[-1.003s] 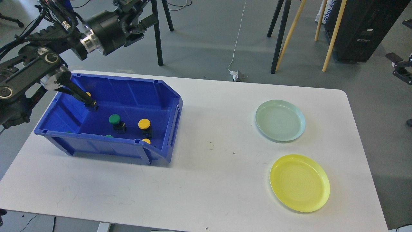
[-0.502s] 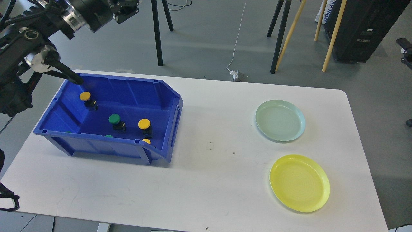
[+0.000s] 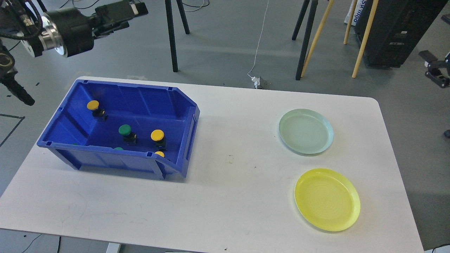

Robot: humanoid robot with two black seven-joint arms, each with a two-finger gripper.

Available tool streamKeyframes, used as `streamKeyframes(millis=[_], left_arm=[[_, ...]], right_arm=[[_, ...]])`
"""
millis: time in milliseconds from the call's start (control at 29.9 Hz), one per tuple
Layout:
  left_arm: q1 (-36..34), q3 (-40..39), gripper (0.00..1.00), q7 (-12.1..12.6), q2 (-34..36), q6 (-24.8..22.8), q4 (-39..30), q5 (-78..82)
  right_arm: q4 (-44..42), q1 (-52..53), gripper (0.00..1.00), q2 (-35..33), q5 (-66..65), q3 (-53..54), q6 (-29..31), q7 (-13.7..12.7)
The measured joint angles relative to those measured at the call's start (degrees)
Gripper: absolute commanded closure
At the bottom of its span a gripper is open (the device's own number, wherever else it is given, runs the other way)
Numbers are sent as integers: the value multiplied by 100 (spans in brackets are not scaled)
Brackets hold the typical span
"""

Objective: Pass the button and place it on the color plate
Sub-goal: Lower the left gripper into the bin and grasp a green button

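A blue bin (image 3: 191, 121) stands on the left of the white table. Inside it are a yellow button (image 3: 92, 105) at the back left, a green button (image 3: 124, 130) in the middle and a yellow button (image 3: 157, 134) to its right. More yellow and green caps peek over the front wall. A pale green plate (image 3: 306, 131) and a yellow plate (image 3: 327, 199) lie at the right, both empty. My left gripper (image 3: 135, 9) is high above the bin's far edge, seen dark and from the side, with nothing visible in it. My right gripper (image 3: 435, 68) shows small at the right edge, off the table.
Black tripod legs (image 3: 171, 38) and wooden poles (image 3: 364, 38) stand on the floor beyond the table. A white cable and plug (image 3: 257, 82) lie at the table's far edge. Bare table (image 3: 232, 196) lies between the bin and the plates.
My left arm has pulled back to the left. The back-left yellow button stays in the bin. My right gripper has shifted a little at the right edge.
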Motion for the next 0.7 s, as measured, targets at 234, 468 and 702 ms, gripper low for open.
streamKeyframes(millis=[234,468,702], left_arm=[[47,904,0,-5,139,0,-328,1948],[182,1577,0,-43,-497,1,680,2968],[298,2087,0,-328,-978,1,1839,3011]], right_arm=[[7,16,2,0,-3,-263,-1,18],[15,28,2,-58,-3,-276,-2,20],[14,-12,2,-94,-3,-276,-2,20]])
